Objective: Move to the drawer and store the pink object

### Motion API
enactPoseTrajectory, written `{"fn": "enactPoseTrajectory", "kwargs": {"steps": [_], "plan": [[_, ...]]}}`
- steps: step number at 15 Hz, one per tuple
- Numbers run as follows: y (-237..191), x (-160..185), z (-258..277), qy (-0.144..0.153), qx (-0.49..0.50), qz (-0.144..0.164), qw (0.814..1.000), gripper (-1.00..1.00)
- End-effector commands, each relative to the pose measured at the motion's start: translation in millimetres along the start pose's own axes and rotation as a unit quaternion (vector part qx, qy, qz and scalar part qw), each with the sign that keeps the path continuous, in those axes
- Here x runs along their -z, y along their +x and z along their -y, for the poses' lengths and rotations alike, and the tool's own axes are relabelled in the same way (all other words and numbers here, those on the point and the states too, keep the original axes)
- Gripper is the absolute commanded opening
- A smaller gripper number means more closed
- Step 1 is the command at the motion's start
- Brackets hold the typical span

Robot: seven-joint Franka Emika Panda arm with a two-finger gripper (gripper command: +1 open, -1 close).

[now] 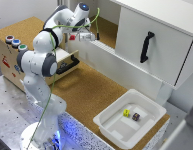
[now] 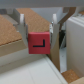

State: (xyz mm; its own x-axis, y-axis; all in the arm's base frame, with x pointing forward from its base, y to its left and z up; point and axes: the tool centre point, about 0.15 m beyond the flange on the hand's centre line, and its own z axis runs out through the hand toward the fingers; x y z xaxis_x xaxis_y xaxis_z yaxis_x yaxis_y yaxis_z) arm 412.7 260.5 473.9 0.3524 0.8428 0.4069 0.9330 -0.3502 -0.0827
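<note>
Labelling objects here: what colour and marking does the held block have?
The pink object is pinkish-red with a black L-shaped mark, clearest in the wrist view.

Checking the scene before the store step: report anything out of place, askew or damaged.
Nothing stands out. The drawer is pulled open, the gripper holds the pink object squarely between its fingers, and two small cubes sit inside the white bin.

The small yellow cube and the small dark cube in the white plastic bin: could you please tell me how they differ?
The small yellow cube is bright yellow with dark marks on it; the small dark cube is brownish-black. The yellow cube lies nearer the exterior view's left, the dark cube nearer its right. Both look alike in size, rest apart on the floor of the white plastic bin, and are untouched by the end effector.
</note>
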Motion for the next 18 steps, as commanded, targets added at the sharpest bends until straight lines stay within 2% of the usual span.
{"fn": "enactPoseTrajectory", "kwargs": {"steps": [1, 5, 7, 8, 9, 13, 17, 18], "plan": [[-25, -49, 45, -0.033, 0.013, 0.009, 0.999, -1.0], [-30, -82, 55, -0.034, 0.022, 0.024, 0.999, -1.0], [-24, -97, 56, -0.051, 0.039, 0.024, 0.998, -1.0], [-23, -110, 59, -0.06, 0.066, 0.045, 0.995, -1.0], [-21, -117, 59, -0.055, 0.075, 0.049, 0.994, -1.0], [-14, -134, 54, -0.061, 0.105, 0.077, 0.99, -1.0], [-14, -141, 48, -0.062, 0.098, 0.082, 0.99, -1.0], [-13, -141, 50, -0.062, 0.098, 0.083, 0.99, 1.0]]}}
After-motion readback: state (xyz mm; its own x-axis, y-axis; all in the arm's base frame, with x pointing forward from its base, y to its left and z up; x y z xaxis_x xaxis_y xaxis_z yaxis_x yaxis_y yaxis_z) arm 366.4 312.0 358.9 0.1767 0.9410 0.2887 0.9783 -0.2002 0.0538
